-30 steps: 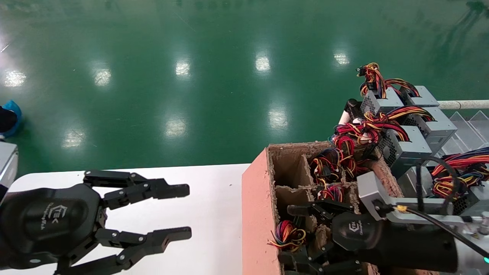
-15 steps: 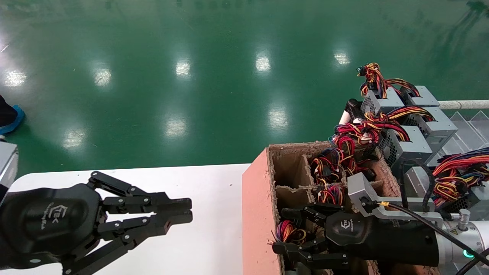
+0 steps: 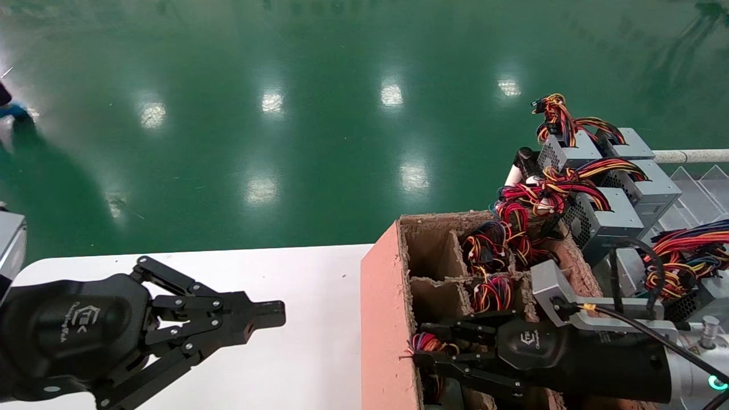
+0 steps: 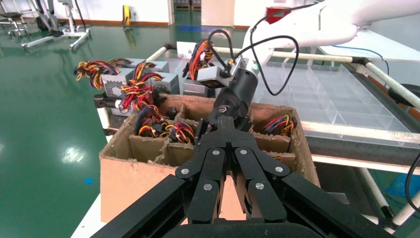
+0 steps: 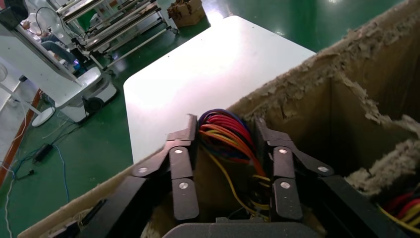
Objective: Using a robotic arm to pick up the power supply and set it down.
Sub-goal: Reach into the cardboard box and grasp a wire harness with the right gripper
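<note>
Right claw (image 3: 424, 344) is closing around power supply (image 5: 225, 131) wires.

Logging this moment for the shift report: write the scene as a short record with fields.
working arm: right gripper, reaching into the near compartment of the cardboard box
grasp: fingers either side of a wire bundle; contact cannot be told
power supply body: hidden in the compartment
left gripper: shut, over the white table
other units: row of power supplies beyond the box
</note>
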Controlling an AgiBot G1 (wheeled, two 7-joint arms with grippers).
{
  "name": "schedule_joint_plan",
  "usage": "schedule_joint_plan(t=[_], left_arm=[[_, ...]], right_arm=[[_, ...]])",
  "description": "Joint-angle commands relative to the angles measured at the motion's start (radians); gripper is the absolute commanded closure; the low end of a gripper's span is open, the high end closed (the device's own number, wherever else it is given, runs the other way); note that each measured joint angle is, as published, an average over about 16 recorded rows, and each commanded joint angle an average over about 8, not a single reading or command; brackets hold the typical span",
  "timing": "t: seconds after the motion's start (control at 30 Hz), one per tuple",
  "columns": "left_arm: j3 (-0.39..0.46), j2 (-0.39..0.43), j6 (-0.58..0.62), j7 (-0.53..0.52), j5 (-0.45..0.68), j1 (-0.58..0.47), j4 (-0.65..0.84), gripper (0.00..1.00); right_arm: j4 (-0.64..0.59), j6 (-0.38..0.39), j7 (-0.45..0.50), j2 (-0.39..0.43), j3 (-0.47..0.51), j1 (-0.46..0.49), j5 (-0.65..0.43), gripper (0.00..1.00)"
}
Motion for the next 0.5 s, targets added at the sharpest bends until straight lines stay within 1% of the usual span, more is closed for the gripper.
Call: schedule_joint_plan(t=[0.03, 0.5], left_arm=[[0.000, 0.000, 0.000, 0.000, 0.000, 0.000, 0.000, 1.00], [0.000, 0.000, 0.000, 0.000, 0.000, 0.000, 0.000, 1.00]], right_arm=[[-0.003, 0.000, -0.003, 0.007, -0.014, -0.002, 0.013, 1.00], [0.002, 0.003, -0.023, 0.041, -0.090, 0.010, 0.086, 1.00]])
